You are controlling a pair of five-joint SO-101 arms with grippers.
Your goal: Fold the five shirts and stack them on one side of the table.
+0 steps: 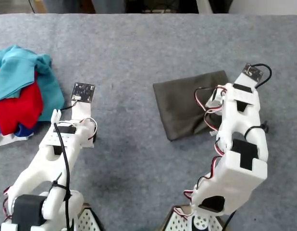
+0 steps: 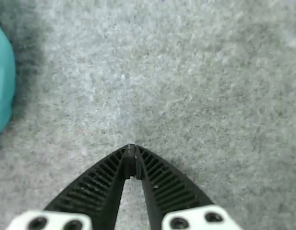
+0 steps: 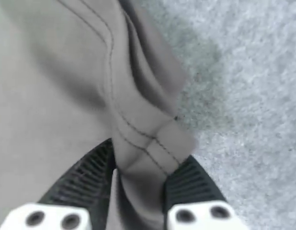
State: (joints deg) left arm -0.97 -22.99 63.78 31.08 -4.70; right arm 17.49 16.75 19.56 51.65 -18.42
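At its edge — right fingers (image 3: 85, 177) pinch olive shirt (image 3: 62, 76).

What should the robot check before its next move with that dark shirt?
1. Right gripper holds a fold of the dark shirt: ok.
2. Dark shirt neatly folded: cannot tell, the arm hides part of it.
3. Left gripper free, shut on nothing above the bare table: ok.
4. Pile lies apart from the dark shirt: ok.
5. All shirts folded and stacked: not ok, the pile is crumpled.
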